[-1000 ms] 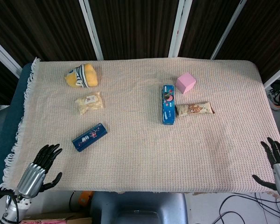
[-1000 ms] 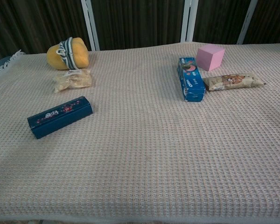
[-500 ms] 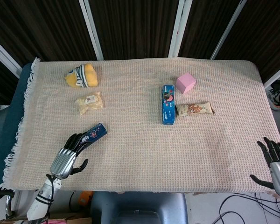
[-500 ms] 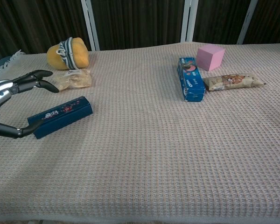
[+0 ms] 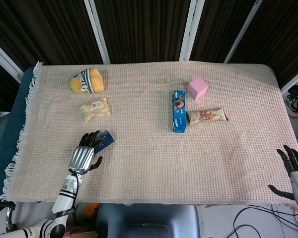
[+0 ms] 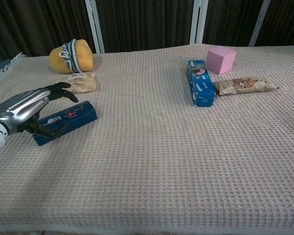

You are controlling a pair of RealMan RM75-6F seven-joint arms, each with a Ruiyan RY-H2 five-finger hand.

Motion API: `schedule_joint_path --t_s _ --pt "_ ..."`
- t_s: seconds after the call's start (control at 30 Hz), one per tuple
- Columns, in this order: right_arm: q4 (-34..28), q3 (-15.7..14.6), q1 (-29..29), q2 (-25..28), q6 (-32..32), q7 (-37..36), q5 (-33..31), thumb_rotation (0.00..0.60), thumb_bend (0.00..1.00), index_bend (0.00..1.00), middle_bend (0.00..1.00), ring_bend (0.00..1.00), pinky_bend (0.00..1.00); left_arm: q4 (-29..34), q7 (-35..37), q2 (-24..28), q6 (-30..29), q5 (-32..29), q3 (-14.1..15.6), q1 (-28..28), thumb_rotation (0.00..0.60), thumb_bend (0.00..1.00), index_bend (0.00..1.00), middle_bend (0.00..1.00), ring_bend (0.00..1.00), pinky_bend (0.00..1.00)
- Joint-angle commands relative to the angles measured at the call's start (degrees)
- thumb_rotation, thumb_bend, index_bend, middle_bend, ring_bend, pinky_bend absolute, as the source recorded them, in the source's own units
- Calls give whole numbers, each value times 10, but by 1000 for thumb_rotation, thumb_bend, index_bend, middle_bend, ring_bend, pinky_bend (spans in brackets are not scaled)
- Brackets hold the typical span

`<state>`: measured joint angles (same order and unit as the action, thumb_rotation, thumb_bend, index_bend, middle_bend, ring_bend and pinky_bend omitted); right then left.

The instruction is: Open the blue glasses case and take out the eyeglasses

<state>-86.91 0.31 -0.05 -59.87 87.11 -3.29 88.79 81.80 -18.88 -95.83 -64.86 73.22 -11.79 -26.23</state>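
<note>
Lab-style robot test setup: table under beige woven fringed cloth (image 5: 154, 168), dark slatted wall panels (image 5: 139, 25) along frame top, loose cables (image 5: 248, 223) lower right.

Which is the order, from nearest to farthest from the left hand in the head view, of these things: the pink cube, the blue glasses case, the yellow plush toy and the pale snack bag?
From the left hand:
1. Blue glasses case, partly under the hand.
2. Pale snack bag, behind the case.
3. Yellow plush toy, back left of the table.
4. Pink cube, far across to the right.
</note>
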Motion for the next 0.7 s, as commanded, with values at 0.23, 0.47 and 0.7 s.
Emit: schedule_joint_path --t_s 0.23,0.47,0.7 --pt "-1 0 -1 -1 1 3 2 600 222 0 0 0 0 -33 -8 -3 7 -39 -7 -10 600 377 266 7 0 0" --pt "-1 0 -1 0 2 0 3 600 222 0 0 0 0 -31 -15 8 11 -56 -1 -11 600 379 288 13 0 0" --pt "-1 -1 -1 -1 0 3 5 600 222 0 0 0 0 -19 -21 19 12 -62 8 -11 600 375 291 13 0 0"
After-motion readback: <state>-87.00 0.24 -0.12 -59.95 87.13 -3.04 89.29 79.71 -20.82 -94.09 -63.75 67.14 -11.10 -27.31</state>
